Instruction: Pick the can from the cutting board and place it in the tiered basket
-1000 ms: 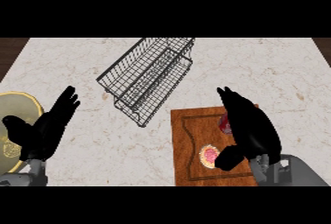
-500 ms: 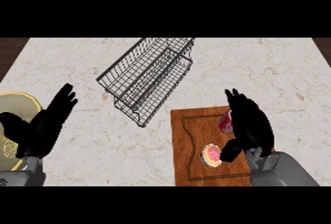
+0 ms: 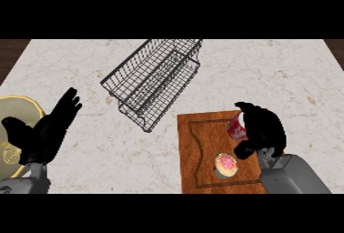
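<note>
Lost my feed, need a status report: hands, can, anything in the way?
Right hand curled round can on cutting board. Left hand open, resting. Tiered basket unobstructed; doughnut beside hand.

The right hand [image 3: 260, 129] covers most of the red can [image 3: 236, 127], so only its left side shows, and whether the fingers touch it cannot be told. It also hides the cutting board's [image 3: 201, 154] right edge. The left hand [image 3: 46, 132] overlaps a yellow plate [image 3: 17, 107], itself cut by the view's left edge.
</note>
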Controlling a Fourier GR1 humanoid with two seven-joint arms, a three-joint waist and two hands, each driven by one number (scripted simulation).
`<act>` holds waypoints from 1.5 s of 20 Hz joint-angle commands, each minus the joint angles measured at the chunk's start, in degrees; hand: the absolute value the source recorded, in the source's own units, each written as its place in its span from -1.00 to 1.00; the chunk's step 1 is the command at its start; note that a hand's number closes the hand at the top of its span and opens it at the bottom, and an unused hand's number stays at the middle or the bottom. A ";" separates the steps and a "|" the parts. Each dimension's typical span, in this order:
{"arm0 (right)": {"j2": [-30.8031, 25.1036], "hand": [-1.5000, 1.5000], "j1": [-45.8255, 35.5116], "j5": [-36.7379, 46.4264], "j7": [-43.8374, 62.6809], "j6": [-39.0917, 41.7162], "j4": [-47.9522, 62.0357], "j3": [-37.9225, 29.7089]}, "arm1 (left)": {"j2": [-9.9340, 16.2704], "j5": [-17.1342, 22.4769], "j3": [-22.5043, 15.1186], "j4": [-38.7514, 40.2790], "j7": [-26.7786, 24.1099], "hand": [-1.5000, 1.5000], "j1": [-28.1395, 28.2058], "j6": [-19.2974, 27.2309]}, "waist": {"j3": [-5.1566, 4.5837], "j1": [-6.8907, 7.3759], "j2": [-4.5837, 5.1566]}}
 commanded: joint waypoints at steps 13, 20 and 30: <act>1.69 1.00 3.32 11.35 -5.30 2.05 -0.63 4.95 | -2.36 -1.44 1.26 -5.80 3.54 0.00 2.55 -0.55 | 0.11 0.03 -0.01; -6.79 1.00 22.73 14.34 -2.17 -6.89 -13.29 -1.18 | -4.56 -4.62 -0.19 -5.08 1.84 0.00 4.70 1.55 | 0.12 -1.87 -0.43; -2.69 1.00 22.35 18.72 -3.33 -22.35 -39.34 -3.02 | -1.74 -1.91 3.56 -0.94 -1.37 0.00 3.06 -3.12 | 0.05 -1.23 -0.30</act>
